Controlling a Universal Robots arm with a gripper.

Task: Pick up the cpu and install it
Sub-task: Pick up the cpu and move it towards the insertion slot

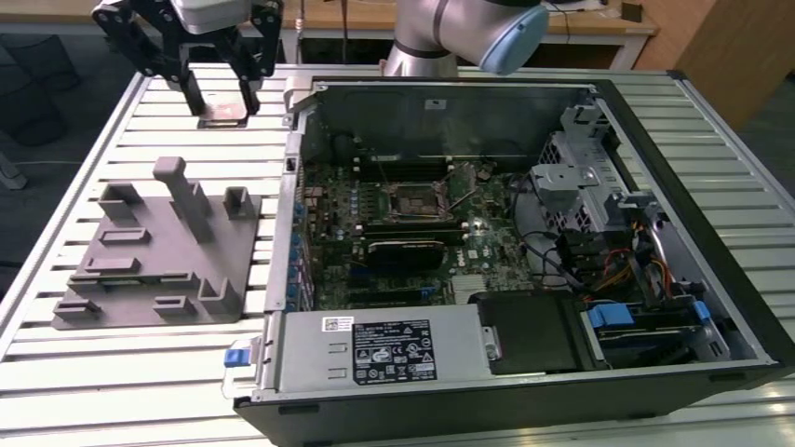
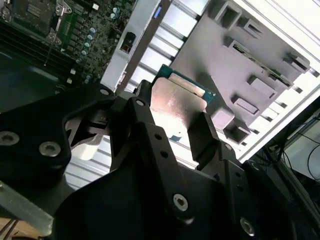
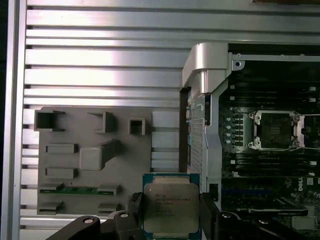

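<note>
Exterior view — gripper (image 1: 222, 101) downward, tight around cpu (image 1: 225, 115)

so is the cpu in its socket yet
No, in the first wrist view the small silvery square cpu is held in the black hand, apart from the empty motherboard socket.

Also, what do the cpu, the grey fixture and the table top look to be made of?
The cpu: likely a metal lid, with a dull silvery-beige sheen, on a green board rim. The grey fixture: probably plastic, matte and uniform grey with no glints, with moulded-looking posts and pockets. The table: seems to be aluminium, with ribbed slats and bright streaky reflections.
</note>
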